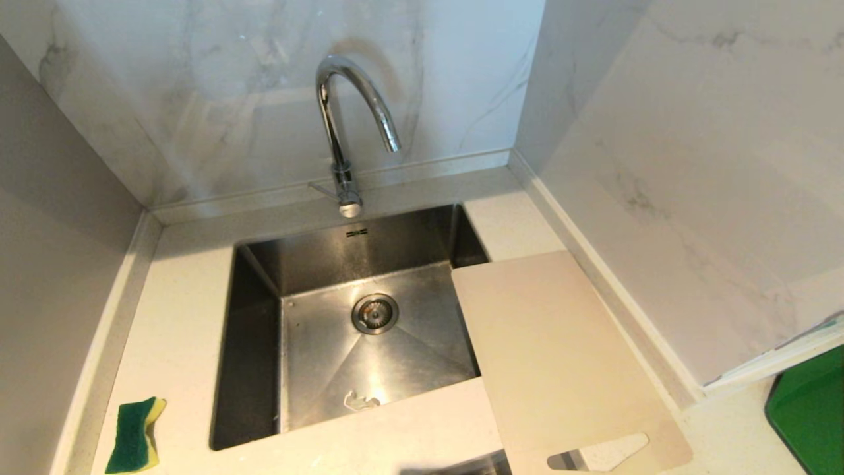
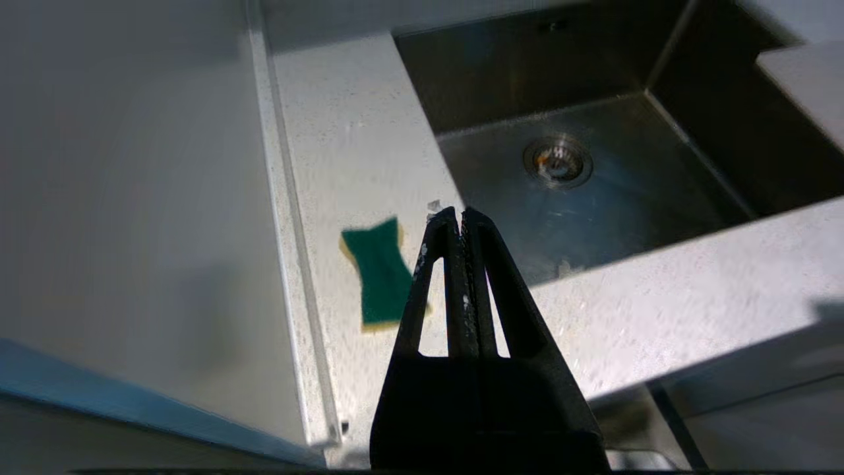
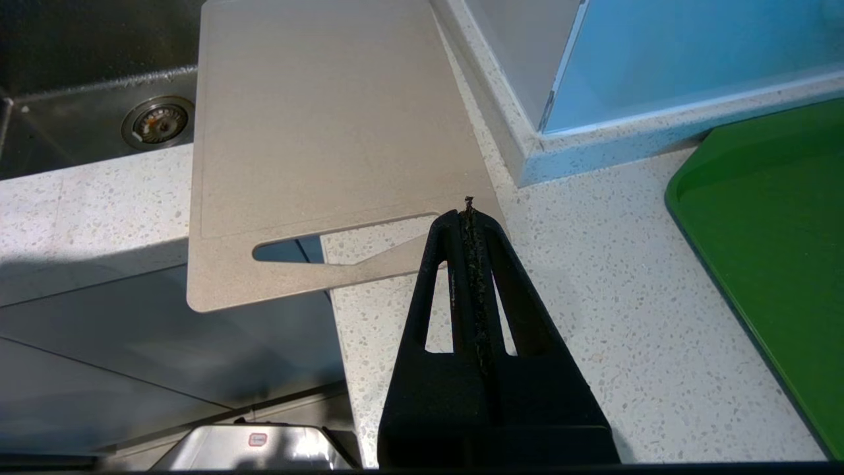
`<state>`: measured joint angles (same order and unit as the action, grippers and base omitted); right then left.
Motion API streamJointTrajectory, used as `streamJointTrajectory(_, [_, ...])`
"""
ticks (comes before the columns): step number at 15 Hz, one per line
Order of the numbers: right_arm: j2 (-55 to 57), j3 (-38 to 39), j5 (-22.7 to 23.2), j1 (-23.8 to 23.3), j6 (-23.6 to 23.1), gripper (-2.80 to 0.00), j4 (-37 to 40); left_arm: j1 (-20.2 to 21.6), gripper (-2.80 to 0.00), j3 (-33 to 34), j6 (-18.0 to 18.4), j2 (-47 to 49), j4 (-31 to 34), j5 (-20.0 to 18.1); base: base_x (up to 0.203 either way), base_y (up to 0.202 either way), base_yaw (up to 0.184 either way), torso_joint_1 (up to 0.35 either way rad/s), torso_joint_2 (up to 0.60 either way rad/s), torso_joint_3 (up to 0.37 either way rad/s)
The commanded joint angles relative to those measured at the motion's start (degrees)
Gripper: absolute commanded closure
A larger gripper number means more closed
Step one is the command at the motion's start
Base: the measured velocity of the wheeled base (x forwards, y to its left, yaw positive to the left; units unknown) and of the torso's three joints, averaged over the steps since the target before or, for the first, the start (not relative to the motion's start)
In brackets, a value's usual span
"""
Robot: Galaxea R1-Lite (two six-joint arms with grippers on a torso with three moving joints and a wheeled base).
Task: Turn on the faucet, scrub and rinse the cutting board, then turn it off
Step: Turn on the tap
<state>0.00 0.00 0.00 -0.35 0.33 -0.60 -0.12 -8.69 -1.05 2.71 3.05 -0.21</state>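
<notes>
The chrome gooseneck faucet [image 1: 346,125] stands behind the steel sink [image 1: 316,277], with its thin lever [image 1: 324,190] sticking out to the left; no water runs. The pale cutting board [image 1: 560,363] lies flat on the counter right of the sink, overlapping the basin's right edge, with its handle slot nearest me. It also shows in the right wrist view [image 3: 330,132]. My right gripper [image 3: 469,218] is shut and empty, hovering over the counter beside the board's handle end. Also shut and empty, my left gripper [image 2: 459,214] hangs above the sink's front left corner. Neither arm shows in the head view.
A green-and-yellow sponge [image 1: 135,435] lies on the counter left of the sink, also in the left wrist view [image 2: 381,274]. A green tray [image 1: 811,415] sits at the far right. Marble walls enclose the counter at the back and right.
</notes>
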Motion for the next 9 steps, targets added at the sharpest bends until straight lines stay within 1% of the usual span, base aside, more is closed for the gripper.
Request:
streamJointTrajectory(1, [-0.09, 0.00, 0.02, 0.00, 0.02, 0.00, -0.02, -0.22, 0.00, -7.67, -0.08, 8.32, 0.59, -0.39, 0.000, 0.000, 0.000, 0.000, 0.00, 0.000])
streamJointTrajectory(3, [-0.09, 0.09, 0.00, 0.00, 0.02, 0.00, -0.02, -1.13, 0.00, -14.93, 0.50, 15.90, 0.75, -0.61, 0.000, 0.000, 0.000, 0.000, 0.00, 0.000])
streamJointTrajectory(5, [-0.09, 0.05, 0.00, 0.00, 0.02, 0.00, -0.02, -1.98, 0.00, -22.59, 2.36, 22.97, 0.84, -0.69, 0.000, 0.000, 0.000, 0.000, 0.00, 0.000])
streamJointTrajectory(9, [-0.09, 0.09, 0.00, 0.00, 0.02, 0.00, -0.02, -2.34, 0.00, -39.31, 4.69, 37.71, 0.95, -0.49, 0.000, 0.000, 0.000, 0.000, 0.00, 0.000])
